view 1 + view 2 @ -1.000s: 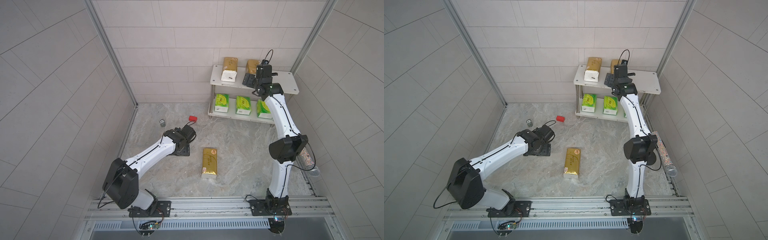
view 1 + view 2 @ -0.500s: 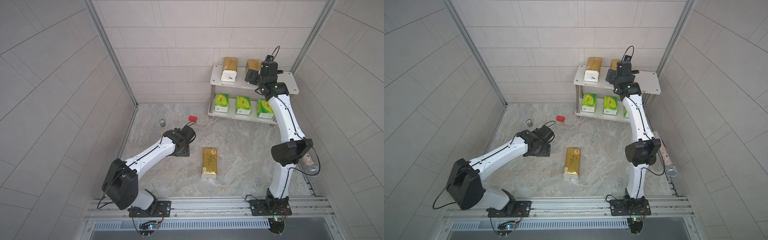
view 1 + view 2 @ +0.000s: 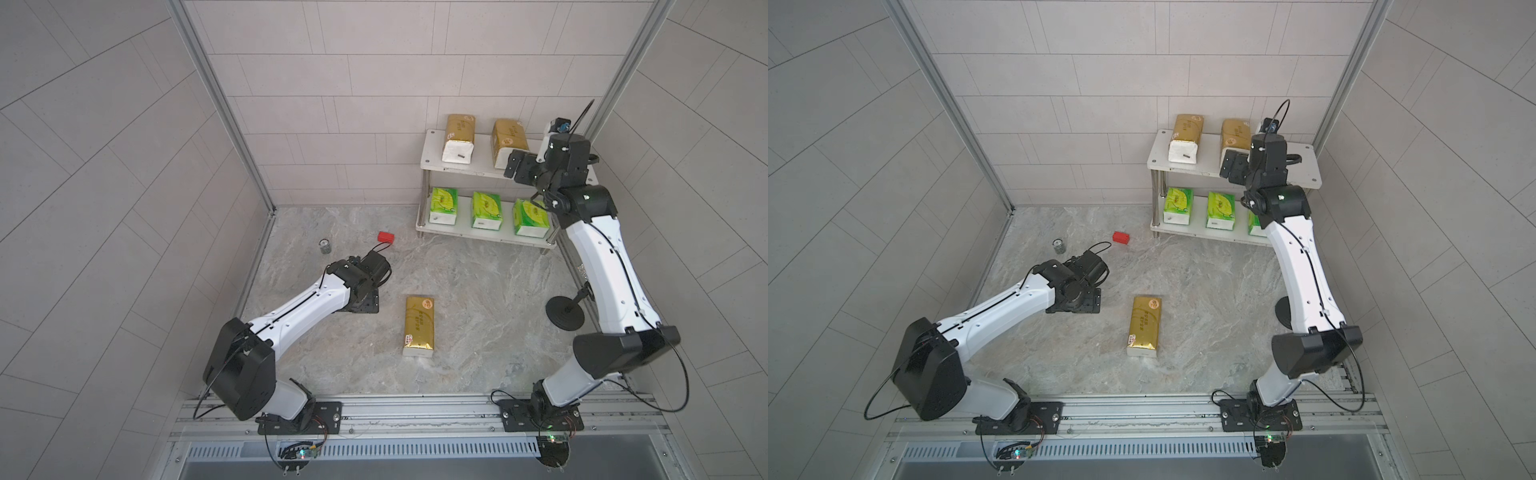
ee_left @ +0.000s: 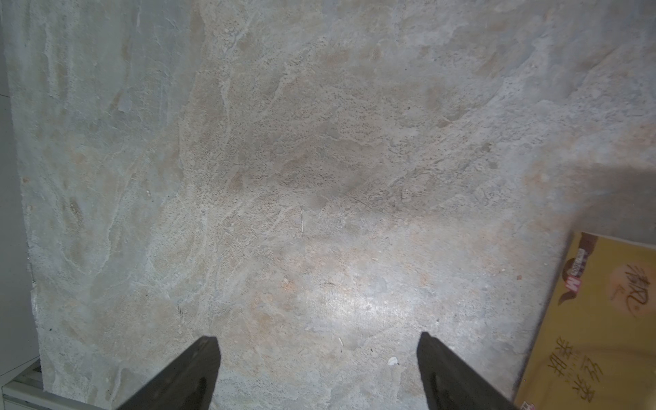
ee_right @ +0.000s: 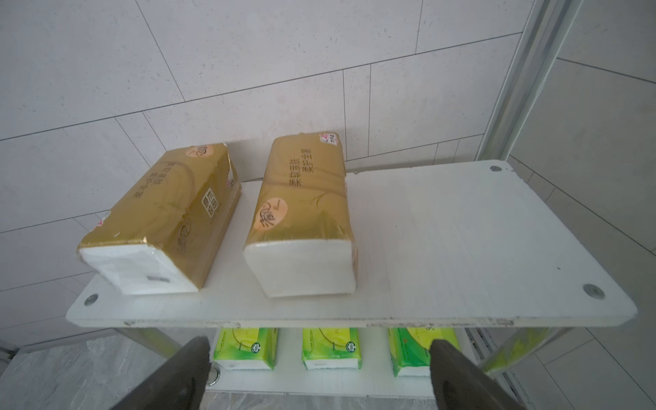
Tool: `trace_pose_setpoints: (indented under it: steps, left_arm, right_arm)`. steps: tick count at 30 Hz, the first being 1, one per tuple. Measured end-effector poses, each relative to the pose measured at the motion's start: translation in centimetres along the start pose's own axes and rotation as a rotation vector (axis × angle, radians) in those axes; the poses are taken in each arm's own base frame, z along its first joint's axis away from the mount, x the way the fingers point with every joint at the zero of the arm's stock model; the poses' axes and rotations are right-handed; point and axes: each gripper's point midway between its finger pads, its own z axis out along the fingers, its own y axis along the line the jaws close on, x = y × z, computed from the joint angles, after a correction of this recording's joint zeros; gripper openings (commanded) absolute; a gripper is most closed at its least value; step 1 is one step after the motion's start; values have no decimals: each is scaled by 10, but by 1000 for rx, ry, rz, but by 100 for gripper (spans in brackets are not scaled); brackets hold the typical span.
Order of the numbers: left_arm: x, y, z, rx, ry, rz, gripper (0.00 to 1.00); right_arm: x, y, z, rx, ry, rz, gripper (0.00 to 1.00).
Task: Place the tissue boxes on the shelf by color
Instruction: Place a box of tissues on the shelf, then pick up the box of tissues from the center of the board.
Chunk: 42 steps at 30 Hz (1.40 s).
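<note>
**One gold pack left on the floor, both my grippers empty**

Farthest left stand a small jar (image 3: 324, 247) and a red block (image 3: 385, 237); neither belongs to my task. Beside them my left gripper (image 4: 317, 339) hangs low over the bare floor (image 4: 319, 177), jaws wide apart with nothing between them. Next comes the last gold pack (image 3: 419, 326), lying flat on the floor, near that gripper but apart from it. Further right is the shelf (image 3: 482, 160), with two gold packs (image 3: 459, 138) on its upper board and three green packs (image 3: 486, 210) in a row on the lower one. My right gripper (image 5: 319, 340) hovers just in front of the upper board's edge, jaws spread wide and empty.

I judge the floor pack soft and slick, so a pinch across it may buckle it or let it slide out on the lift. The free spot is the upper board's right end, beside a gold pack. If I come in skewed, I could shove that neighbour. If both arms go for the pack, they could clash.

The left wrist view shows my open fingers (image 4: 191, 376) and only a corner of the floor pack. The top views hide those fingers but show the pack whole. The right wrist view lays the free end of the upper board bare, while in both top views my arm partly covers it. In a top view my arm also hides most of the rightmost green pack (image 3: 1253, 226).
</note>
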Motion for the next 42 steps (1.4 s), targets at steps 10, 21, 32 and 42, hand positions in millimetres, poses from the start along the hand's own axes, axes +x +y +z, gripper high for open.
trace_pose_setpoints:
  steps: [10, 21, 32, 42]
  left_arm:
    - [0, -11, 2, 23, 25, 35, 95]
    - [15, -69, -21, 146, 27, 175, 95]
    - [54, -106, -20, 165, 80, 271, 95]
    - [40, -141, -45, 266, 43, 263, 96]
  right_arm:
    - [139, -8, -75, -105, 271, 3, 100]
    - [333, -10, -103, -156, 733, -77, 100]
    - [371, -19, -97, -112, 829, -97, 100]
    - [382, -15, -87, -113, 861, -100, 100]
